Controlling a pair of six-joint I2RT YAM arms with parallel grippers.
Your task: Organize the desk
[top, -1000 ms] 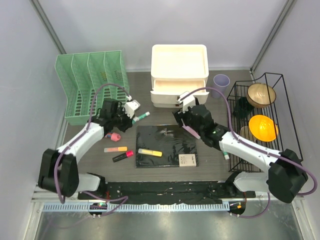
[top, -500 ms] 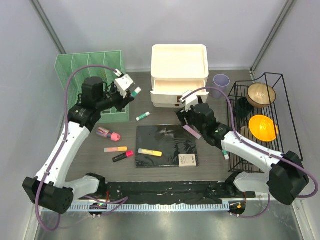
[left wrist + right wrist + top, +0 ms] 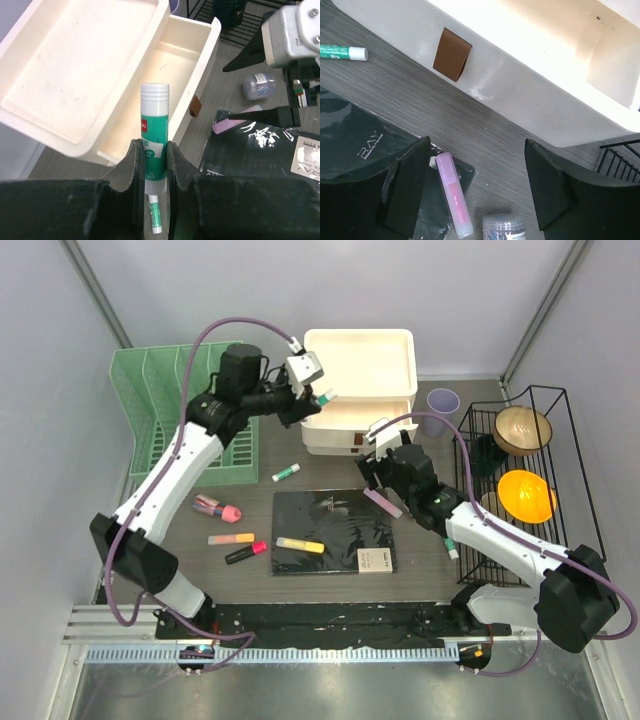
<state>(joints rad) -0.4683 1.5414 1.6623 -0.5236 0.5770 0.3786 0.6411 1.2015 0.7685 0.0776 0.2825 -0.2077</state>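
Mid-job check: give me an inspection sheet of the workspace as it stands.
Surface: dark wood-grain desk, littered.
Job's things: the desk itself; white plastic drawer unit, drawer open.
Clutter: black notebook with yellow highlighter on it; pink lip-gloss tube, second glue stick, loose markers.
Grippers: left gripper shut on green-and-white glue stick near the open drawer; right gripper open, empty, above the pink lip-gloss tube.
Cables: purple cable arcs free above the left arm.
Surroundings: green mesh file rack, black wire rack, lilac cup.
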